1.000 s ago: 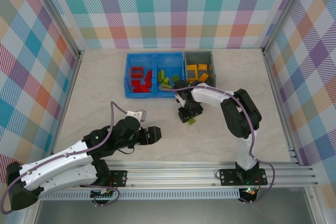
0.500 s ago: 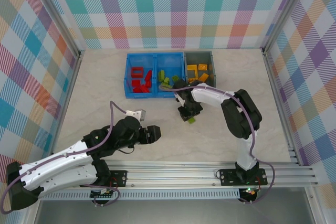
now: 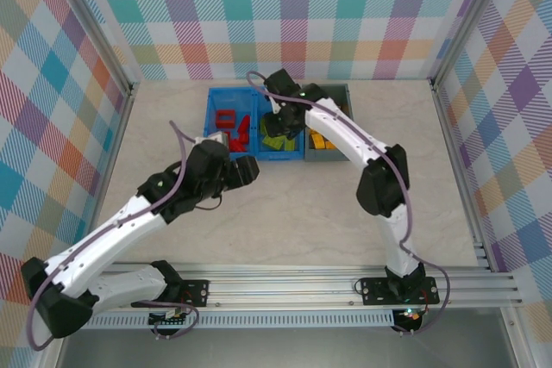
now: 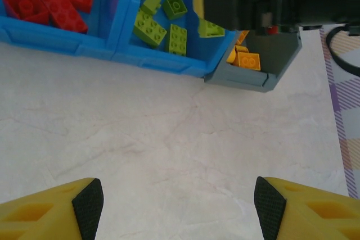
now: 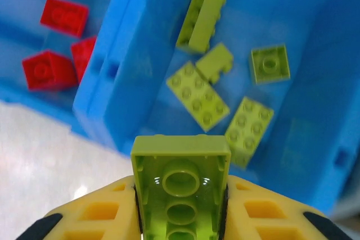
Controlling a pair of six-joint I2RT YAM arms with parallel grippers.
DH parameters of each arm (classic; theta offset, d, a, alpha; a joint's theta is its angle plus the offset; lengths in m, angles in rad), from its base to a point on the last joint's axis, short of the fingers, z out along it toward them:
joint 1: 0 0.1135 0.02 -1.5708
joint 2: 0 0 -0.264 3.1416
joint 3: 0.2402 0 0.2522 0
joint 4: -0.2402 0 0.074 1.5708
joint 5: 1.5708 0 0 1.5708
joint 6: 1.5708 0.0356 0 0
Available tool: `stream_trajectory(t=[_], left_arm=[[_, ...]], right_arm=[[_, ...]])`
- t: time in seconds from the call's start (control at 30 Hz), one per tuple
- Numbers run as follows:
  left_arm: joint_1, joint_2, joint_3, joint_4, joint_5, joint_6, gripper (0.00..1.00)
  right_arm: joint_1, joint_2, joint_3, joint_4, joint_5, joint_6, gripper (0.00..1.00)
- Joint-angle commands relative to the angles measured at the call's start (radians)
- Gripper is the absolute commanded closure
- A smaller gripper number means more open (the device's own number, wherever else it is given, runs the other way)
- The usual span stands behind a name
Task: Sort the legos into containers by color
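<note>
My right gripper point(image 5: 181, 198) is shut on a lime green brick point(image 5: 181, 186), its hollow underside facing the camera. It hangs above the right compartment of the blue bin point(image 5: 121, 82), where several green bricks point(image 5: 198, 96) lie. Red bricks point(image 5: 63, 16) fill the left compartment. From above, the right gripper point(image 3: 280, 125) sits over the blue bin point(image 3: 210, 131). My left gripper point(image 3: 250, 170) is open over bare table just in front of the bin, with nothing between its fingertips point(image 4: 88, 206).
The dark grey bin point(image 4: 247, 77) stands against the blue bin's right side and holds yellow-orange bricks point(image 4: 247, 60). The right arm point(image 3: 345, 140) arches across the grey bin point(image 3: 319, 154). Plaid walls enclose the table; a metal rail runs along the near edge.
The right arm has lifted the green brick off the table and swung it back over the blue bin. The left arm has reached forward toward the bin's front.
</note>
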Motion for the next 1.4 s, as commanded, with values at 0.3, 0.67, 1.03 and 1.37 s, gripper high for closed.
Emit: stream_trajectory(t=[0.3,0.67,1.03,1.37], left_arm=[[0.164,0.217,0.148,0.177,0.175,0.151,0.27],[0.167,0.228,0.12,0.201,0.208,0.15,0.27],[0.167,0.134,0.1,0.117,0.179,0.145,0.27],[0.221,-0.001,0.033,-0.086,0.106,0.121,0.23]], right_arm=[[-0.063,0.367,0.429,-0.033,0.064,-0.012,0.68],[-0.093,0.48,0.542,0.017,-0.001,-0.033,0.57],[-0.071,0.32,0.526,0.005,0.012,-0.044,0.56],[-0.053,-0.31,-0.11,0.241,0.111,-0.012,0.54]])
